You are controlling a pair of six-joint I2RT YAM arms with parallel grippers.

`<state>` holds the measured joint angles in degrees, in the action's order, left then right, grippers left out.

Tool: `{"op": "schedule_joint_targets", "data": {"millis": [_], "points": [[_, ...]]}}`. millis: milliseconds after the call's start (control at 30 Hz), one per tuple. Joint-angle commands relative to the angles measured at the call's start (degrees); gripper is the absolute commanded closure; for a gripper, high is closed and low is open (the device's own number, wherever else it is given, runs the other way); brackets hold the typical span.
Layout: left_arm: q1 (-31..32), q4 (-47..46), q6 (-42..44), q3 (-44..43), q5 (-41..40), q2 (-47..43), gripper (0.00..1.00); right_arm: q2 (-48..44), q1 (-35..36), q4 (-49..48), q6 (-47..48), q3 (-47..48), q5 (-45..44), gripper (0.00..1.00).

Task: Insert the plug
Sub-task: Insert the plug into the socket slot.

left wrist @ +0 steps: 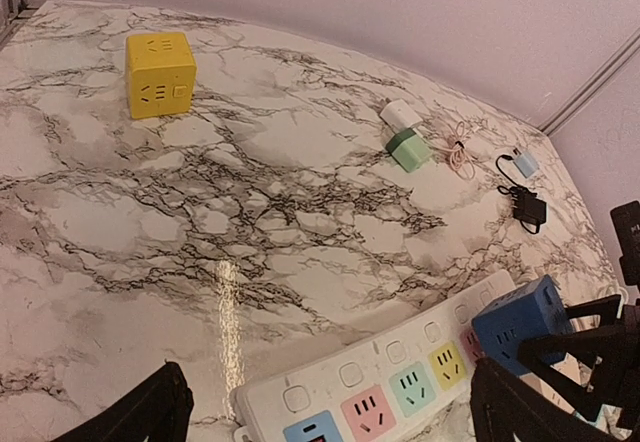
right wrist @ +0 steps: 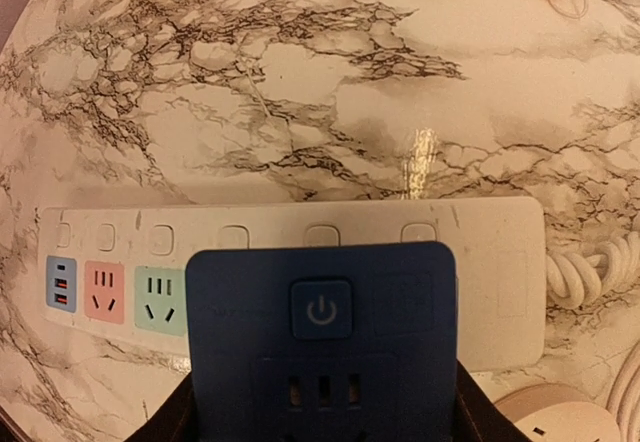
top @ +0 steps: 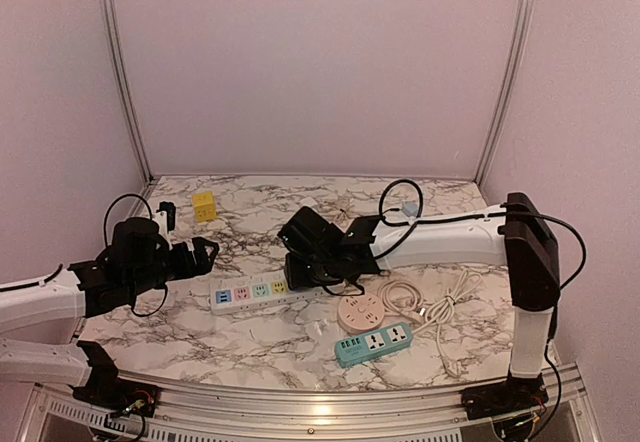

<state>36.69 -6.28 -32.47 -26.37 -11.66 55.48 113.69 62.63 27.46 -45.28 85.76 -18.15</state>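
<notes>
A dark blue cube plug with a power button is held between the fingers of my right gripper, which is shut on it. The cube stands over the white power strip, just right of the strip's yellow socket. Its pins are hidden, so I cannot tell whether they are in a socket. My left gripper stands open at the strip's left end, with nothing between its fingers. In the top view the strip lies between both grippers.
A yellow cube socket stands at the back left. A green and white adapter with a thin cable lies at the back. A round peach socket, a teal strip and a coiled white cable lie to the right.
</notes>
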Motion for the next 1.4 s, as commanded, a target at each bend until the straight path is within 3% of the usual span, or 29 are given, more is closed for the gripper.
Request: {"op": "schedule_joint_targets", "data": {"millis": [0,567,900,1367], "points": [[-0.3,-1.4,-0.5,1.0,-0.7,-1.3,0.01,2.0,0.9,0.5,-2.5,2.2,-1.2,0.93],[-0.3,-1.0,-0.8,0.3,-1.3,-0.6,0.01,6.9,2.5,4.5,-5.5,5.6,-3.5,0.93],[-0.3,-1.8,-1.9,1.8,-1.0,-0.8,0.01,1.7,2.3,5.1,-2.7,7.5,-6.6,0.95],[-0.3,-1.8,-2.0,2.0,-0.9,-1.3,0.01,2.2,2.3,4.3,-1.9,9.3,-6.0,0.96]]}}
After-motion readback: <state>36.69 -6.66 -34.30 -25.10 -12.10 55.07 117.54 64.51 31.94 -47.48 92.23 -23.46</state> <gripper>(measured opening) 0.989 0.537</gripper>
